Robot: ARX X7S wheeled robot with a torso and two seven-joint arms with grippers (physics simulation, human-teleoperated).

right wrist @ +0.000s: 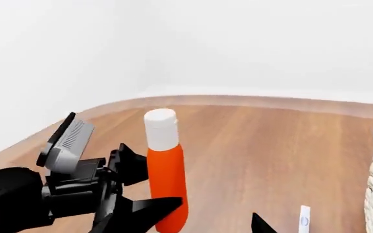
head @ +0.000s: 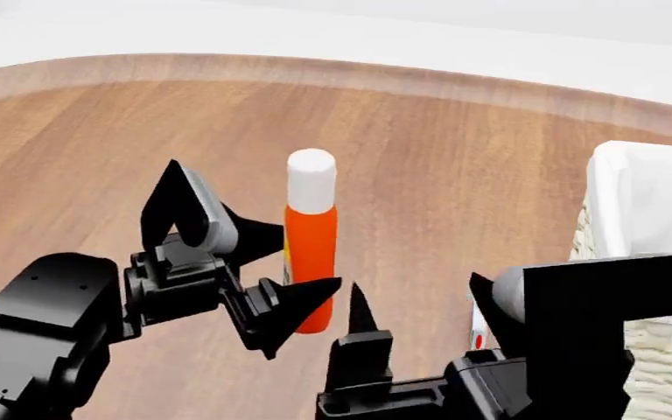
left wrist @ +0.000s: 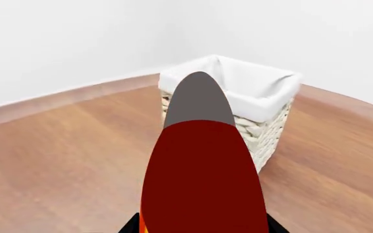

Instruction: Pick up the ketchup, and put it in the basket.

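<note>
Left wrist view: the ketchup fills the foreground, the basket beyond it.

Head view: the left gripper clasps the upright bottle mid-table; the right gripper stands open nearby.

Right wrist view: the same grasp. Next, probably a handover to the right gripper.

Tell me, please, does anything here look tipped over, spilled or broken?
Nothing stands out. The ketchup is upright with its white cap on, between the fingers of the left end effector. The basket stands upright with its liner folded over the rim. A small white box stands near the basket. No spill shows on the table.
</note>
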